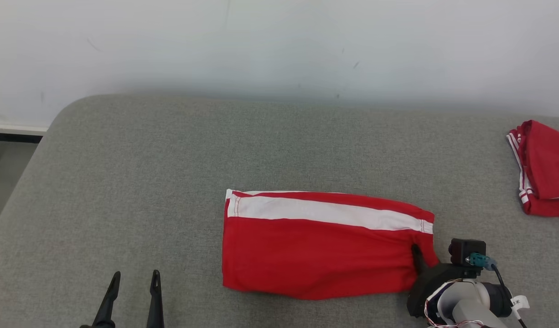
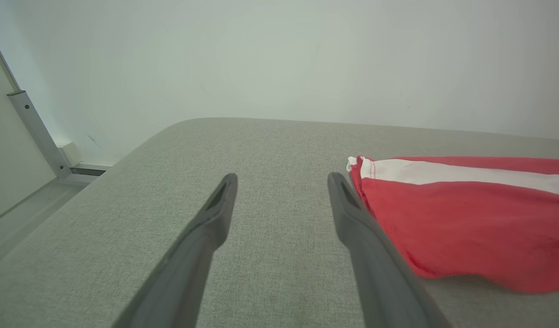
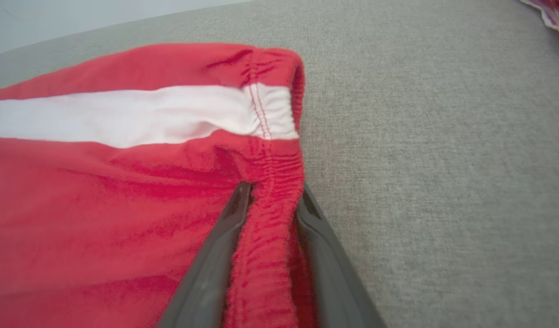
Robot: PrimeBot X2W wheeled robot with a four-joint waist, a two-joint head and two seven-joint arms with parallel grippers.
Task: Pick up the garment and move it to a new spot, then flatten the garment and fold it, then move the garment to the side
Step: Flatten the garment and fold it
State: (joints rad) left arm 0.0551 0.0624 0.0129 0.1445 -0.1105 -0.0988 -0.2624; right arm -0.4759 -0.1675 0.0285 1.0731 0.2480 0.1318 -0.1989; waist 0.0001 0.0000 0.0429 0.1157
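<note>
Found folded red cloth garment with white stripe [image 1: 316, 255] mid-frame on grey fabric surface [image 1: 170, 182], right gripper [image 3: 274, 196] clamped on its gathered edge, lower right. Saw left gripper [image 1: 136, 275] spread apart lower left, second red garment [image 1: 546, 168] far right.

garment [image 1: 316, 246] was soft matt cloth, puckered at the elastic hem. pad [image 1: 170, 173] under it was coarse grey woven fabric. left gripper [image 1: 136, 274] looked smooth matt plastic. wall [image 1: 279, 45] was smooth, matt.
</note>
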